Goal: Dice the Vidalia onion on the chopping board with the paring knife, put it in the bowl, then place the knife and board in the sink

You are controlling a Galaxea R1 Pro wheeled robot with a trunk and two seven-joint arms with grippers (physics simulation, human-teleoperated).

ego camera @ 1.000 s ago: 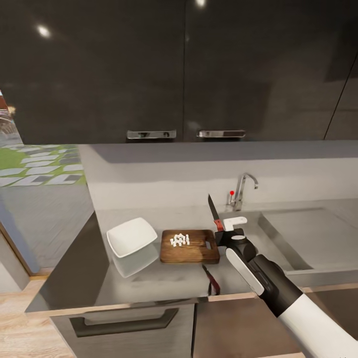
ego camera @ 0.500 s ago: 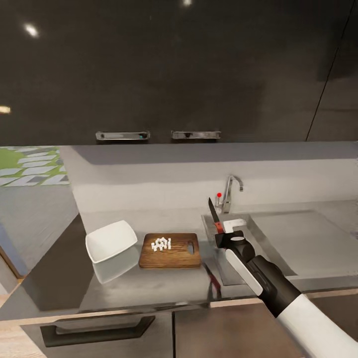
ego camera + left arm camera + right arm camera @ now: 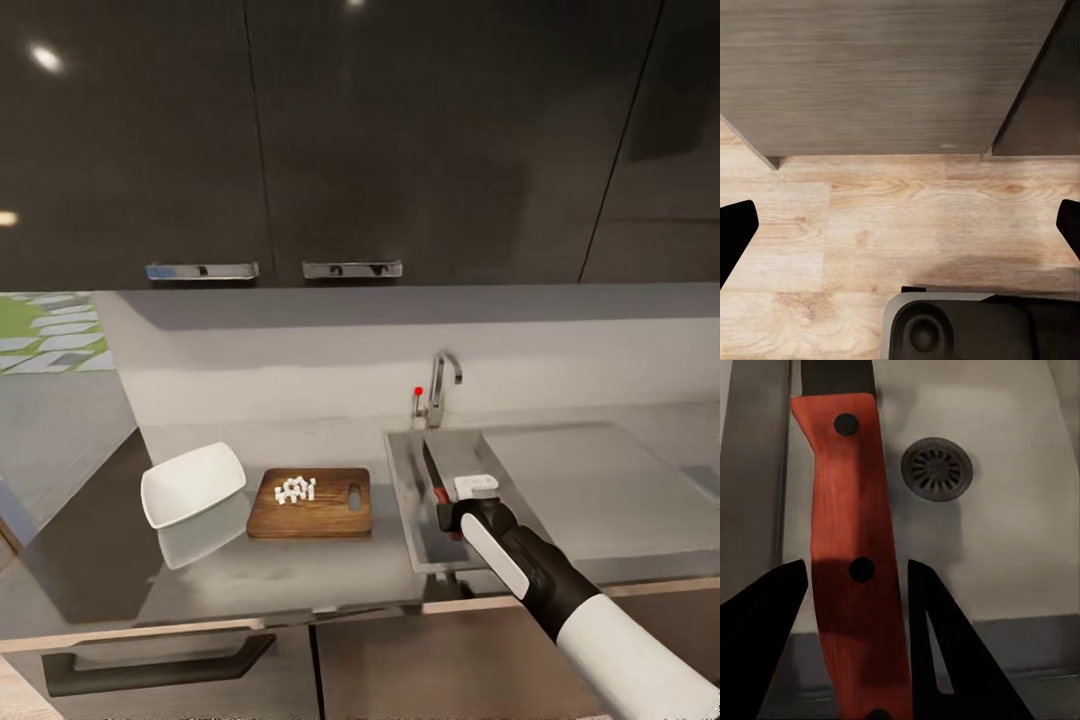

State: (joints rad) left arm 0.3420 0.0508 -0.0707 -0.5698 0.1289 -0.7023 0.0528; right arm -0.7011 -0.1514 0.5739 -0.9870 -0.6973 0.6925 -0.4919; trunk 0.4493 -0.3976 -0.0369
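My right gripper [image 3: 458,497] is shut on the paring knife [image 3: 433,467], whose dark blade points away over the basin of the sink [image 3: 403,505]. In the right wrist view the red handle [image 3: 849,555] sits between the black fingers [image 3: 761,641], above the basin floor. To the left, the chopping board [image 3: 325,510] lies on the countertop [image 3: 300,572] with the diced onion [image 3: 295,489] heaped on it. The white bowl [image 3: 193,484] stands left of the board. A whole Vidalia onion is out of view. My left gripper [image 3: 900,225] hangs open over the wooden floor.
The chrome tap with its red knob [image 3: 437,388] stands behind the basin, and the flat drainboard [image 3: 580,480] stretches to the right. The round drain [image 3: 937,469] lies in the basin floor. Dark wall cupboards [image 3: 360,140] hang above; the robot's base [image 3: 960,330] is below the left gripper.
The camera has swung right, so everything has slid left in the picture. My right gripper has come down and over the sink basin, lowering the knife with its slant hardly changed.
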